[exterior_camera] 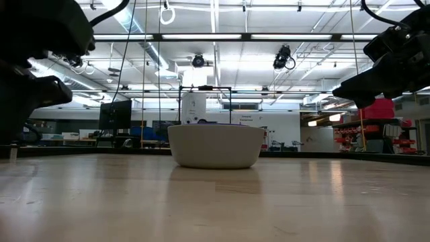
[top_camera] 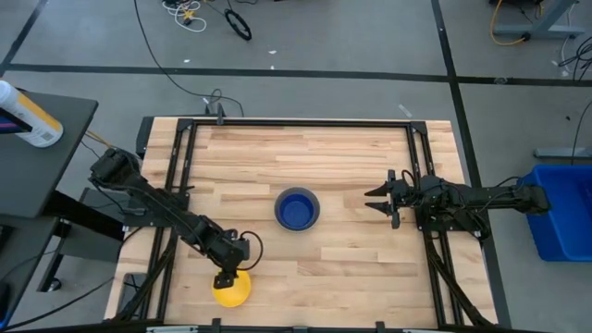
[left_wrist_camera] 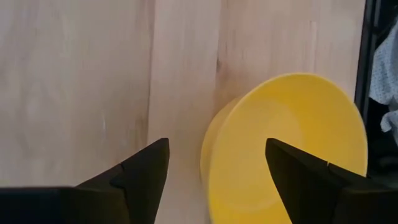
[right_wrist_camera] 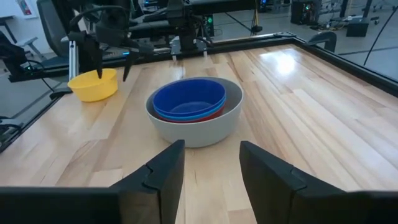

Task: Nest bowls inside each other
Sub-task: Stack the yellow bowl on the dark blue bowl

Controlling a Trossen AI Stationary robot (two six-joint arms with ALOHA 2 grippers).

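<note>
A yellow bowl (top_camera: 233, 292) stands upright on its base near the table's near left corner. My left gripper (top_camera: 225, 280) hangs open just over it, pointing steeply down. One finger (left_wrist_camera: 298, 177) is over the bowl's hollow (left_wrist_camera: 292, 137) and the other finger (left_wrist_camera: 146, 171) is outside the rim, over bare wood. I see no touch. At the table's middle a grey bowl (right_wrist_camera: 198, 127) holds a red bowl (right_wrist_camera: 186, 118) and a dark blue bowl (right_wrist_camera: 189, 98) nested inside it. My right gripper (top_camera: 377, 201) waits open at the right, pointing toward that stack (top_camera: 297, 209).
Black frame rails (top_camera: 176, 176) run along the table's left, far and right edges. A blue bin (top_camera: 560, 208) stands off the table at the right. A white bottle (top_camera: 28, 116) lies on a dark side stand at the left. Bare wood lies between the yellow bowl and the stack.
</note>
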